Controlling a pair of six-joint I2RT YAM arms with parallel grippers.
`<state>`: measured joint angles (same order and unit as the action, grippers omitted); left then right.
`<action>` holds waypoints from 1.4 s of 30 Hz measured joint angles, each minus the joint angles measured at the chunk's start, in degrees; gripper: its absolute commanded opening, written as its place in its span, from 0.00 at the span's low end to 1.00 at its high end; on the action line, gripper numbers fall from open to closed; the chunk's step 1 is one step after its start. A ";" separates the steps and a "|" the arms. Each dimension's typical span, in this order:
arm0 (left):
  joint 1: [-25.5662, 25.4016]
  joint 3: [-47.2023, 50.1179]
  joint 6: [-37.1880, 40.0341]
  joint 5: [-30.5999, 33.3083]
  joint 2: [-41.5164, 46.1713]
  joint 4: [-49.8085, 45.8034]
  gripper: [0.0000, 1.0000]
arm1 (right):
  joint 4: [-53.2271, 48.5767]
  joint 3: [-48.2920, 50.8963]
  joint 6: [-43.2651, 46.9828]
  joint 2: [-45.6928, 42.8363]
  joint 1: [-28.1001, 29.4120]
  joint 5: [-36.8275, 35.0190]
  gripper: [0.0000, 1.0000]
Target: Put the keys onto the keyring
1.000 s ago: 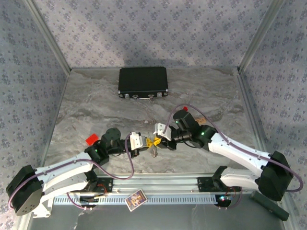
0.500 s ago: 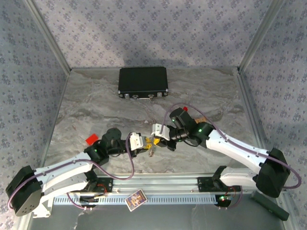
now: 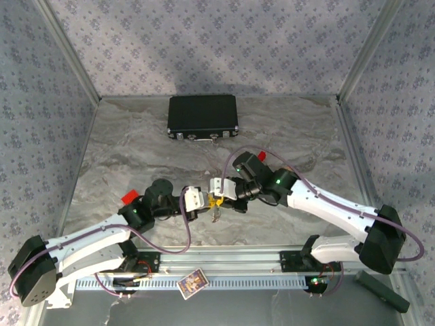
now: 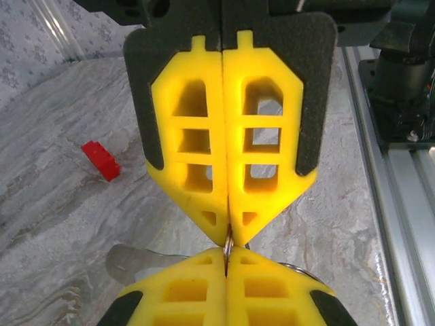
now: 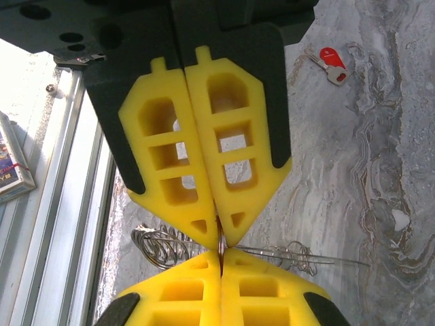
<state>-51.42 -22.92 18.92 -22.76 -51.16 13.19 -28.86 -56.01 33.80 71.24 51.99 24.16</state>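
My left gripper (image 3: 211, 203) and right gripper (image 3: 219, 200) meet tip to tip well above the front middle of the table. Both are shut on the same thin silvery keyring (image 4: 230, 246), which stands edge-on between the yellow fingertips (image 4: 204, 217). From the right wrist the keyring (image 5: 220, 246) is pinched the same way, with coiled silver wire (image 5: 160, 246) spreading to either side. A flat silver blade (image 4: 132, 261) pokes out beside the right gripper's fingers, and something small hangs below the tips (image 3: 216, 216). One red-headed key (image 5: 329, 58) lies loose on the table.
A black rectangular case (image 3: 202, 117) sits at the back of the table. A small red block (image 3: 129, 197) lies behind the left arm. The metal rail (image 3: 224, 261) runs along the near edge, with a small card (image 3: 192, 282) on it.
The right arm has swung left and both grippers, still tip to tip, have barely moved. The right gripper has closed on the ring.
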 measured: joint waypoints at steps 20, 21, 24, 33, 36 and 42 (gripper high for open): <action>-0.02 6.21 -6.51 0.07 0.15 15.47 0.00 | 17.99 11.96 -8.68 -4.96 -5.73 8.98 0.16; -0.02 6.21 -6.58 0.07 0.15 15.67 0.00 | 18.27 11.96 -8.83 -4.81 -5.79 9.31 0.12; 0.02 6.25 -6.62 0.33 0.15 15.98 0.00 | 18.40 11.96 -8.81 -4.57 -5.79 9.97 0.00; 0.02 4.74 -5.07 0.50 0.11 10.88 0.15 | 11.74 8.90 -6.29 -4.15 -5.68 8.37 0.00; 0.02 3.39 -3.93 0.52 0.13 8.33 0.15 | 7.34 5.75 -4.09 -3.45 -4.74 6.14 0.00; 0.02 2.21 -2.84 0.46 0.11 6.62 0.14 | 1.05 1.31 -0.44 -1.64 -3.04 2.49 0.00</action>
<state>-51.40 -20.71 16.08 -22.31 -51.05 19.81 -27.81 -54.70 33.36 69.60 48.95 26.65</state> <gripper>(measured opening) 0.148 0.052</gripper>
